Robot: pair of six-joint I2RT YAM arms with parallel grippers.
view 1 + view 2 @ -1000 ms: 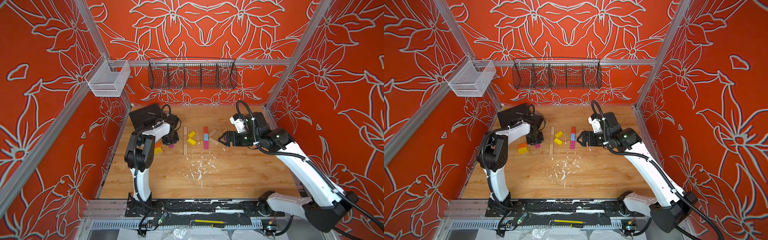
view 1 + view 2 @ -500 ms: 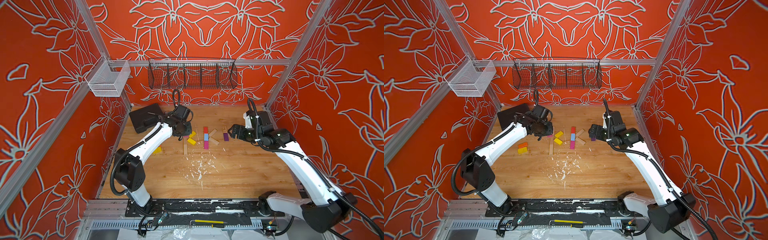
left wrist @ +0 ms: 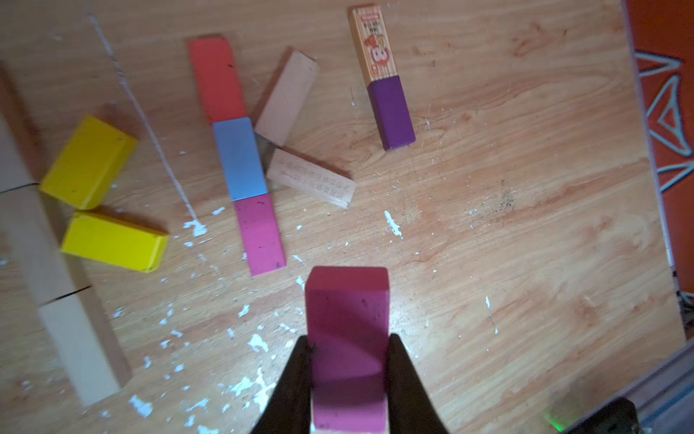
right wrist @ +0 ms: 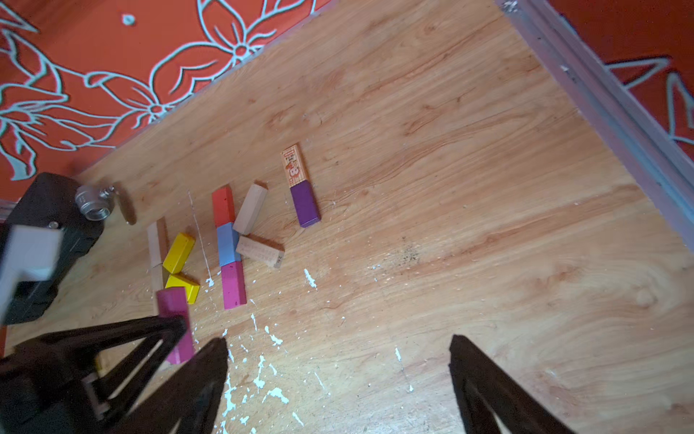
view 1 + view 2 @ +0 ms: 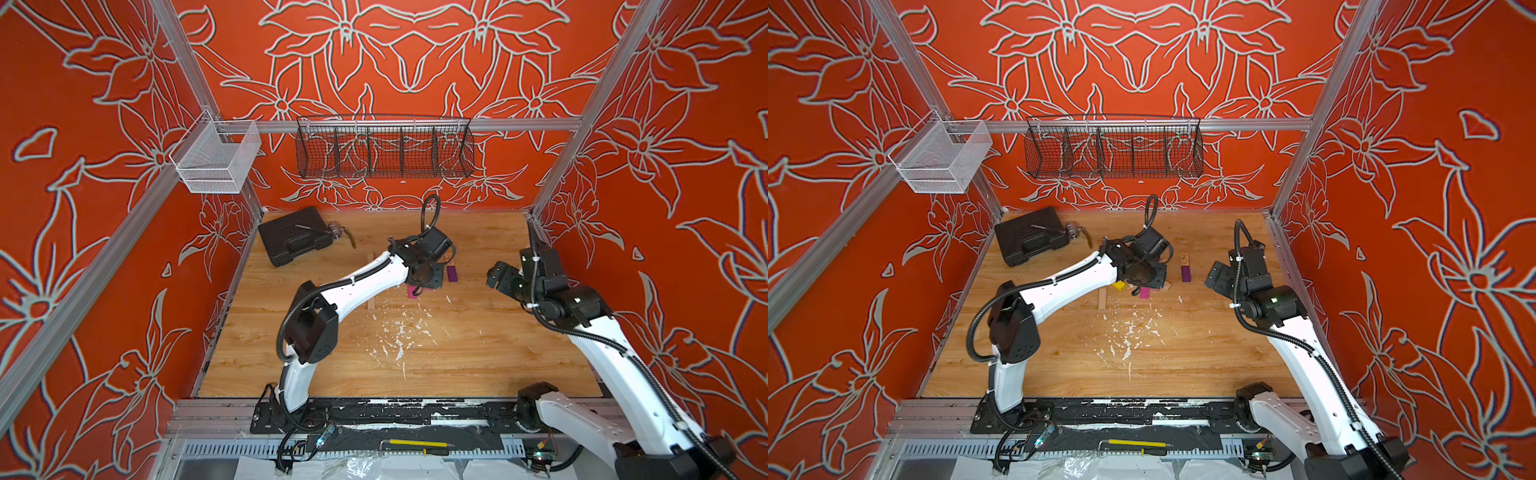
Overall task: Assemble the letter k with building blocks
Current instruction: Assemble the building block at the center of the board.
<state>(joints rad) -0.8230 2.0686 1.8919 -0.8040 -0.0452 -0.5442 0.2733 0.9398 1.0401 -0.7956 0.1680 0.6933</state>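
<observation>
Table (image 5: 478,353): wood-grain top, white paint flecks (image 5: 399,336) near its middle. Black case (image 5: 291,241) sits at the far left corner.

Blocks lie in the far half, roughly midway between the left and right edges.
- Stem: red block (image 3: 217,79), blue block (image 3: 240,158) and magenta block (image 3: 259,233) lie end to end in one straight line, touching.
- Arms: plain pale block (image 3: 287,94) and lettered pale block (image 3: 311,180) both slant away from the blue block's flank on the side toward the right edge. Their inner ends are close together.
- Further toward the right edge and apart from the stem, printed block (image 3: 371,45) and purple block (image 3: 390,112) lie end to end.
- On the stem's left-edge side, two yellow blocks (image 3: 88,161) lie close together beside a long pale bar (image 3: 56,300).

The left jaws are narrow, their fingers (image 3: 293,375) clamped on a second magenta block (image 3: 347,319), just off the stem's magenta end. Cannot tell whether it touches the table.

The right jaws stand wide, fingers (image 4: 199,383) holding nothing, above the table near the right edge, well apart from all blocks.
</observation>
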